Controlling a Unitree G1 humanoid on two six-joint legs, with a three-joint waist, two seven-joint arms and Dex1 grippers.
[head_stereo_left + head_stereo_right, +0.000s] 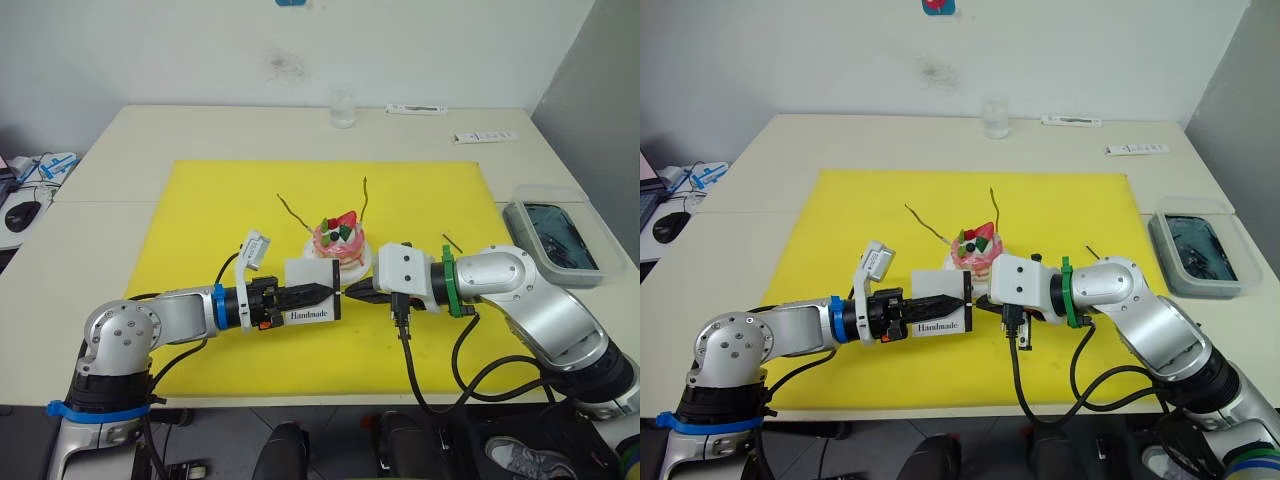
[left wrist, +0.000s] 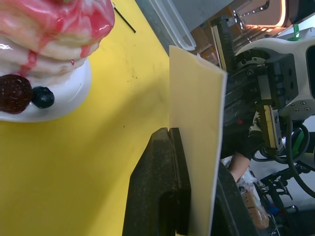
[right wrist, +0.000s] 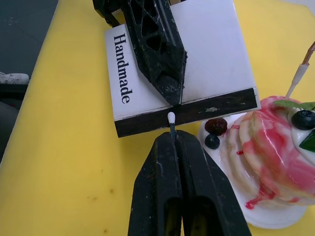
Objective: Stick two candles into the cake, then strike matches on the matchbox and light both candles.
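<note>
Left pincer (image 1: 325, 293) of mine is clamped on the matchbox (image 1: 310, 291), holding it upright just in front of the cake (image 1: 338, 243) with the dark striking strip turned toward my other arm; right pincer (image 1: 352, 293) is pressed together on a match (image 3: 172, 124), whose white head rests right at that strip. Both candles (image 1: 365, 200) already stand in the cake, one leaning off to its left and one rising near its right side, so I judge the sticking step done and the first strike only about to begin; no flame shows on either wick, and both lightings remain. A second match (image 1: 452, 241) lies on the yellow mat (image 1: 200, 220) to the right of the cake. Room is tight where it matters: the box sits just beside the cake's plate, so a stroke along the strip should run away from the cake rather than into the frosting. Farther right of the cake, a clear tray (image 1: 560, 240) sits off the mat near the table edge, well apart, and the mat to the cake's left is open
</note>
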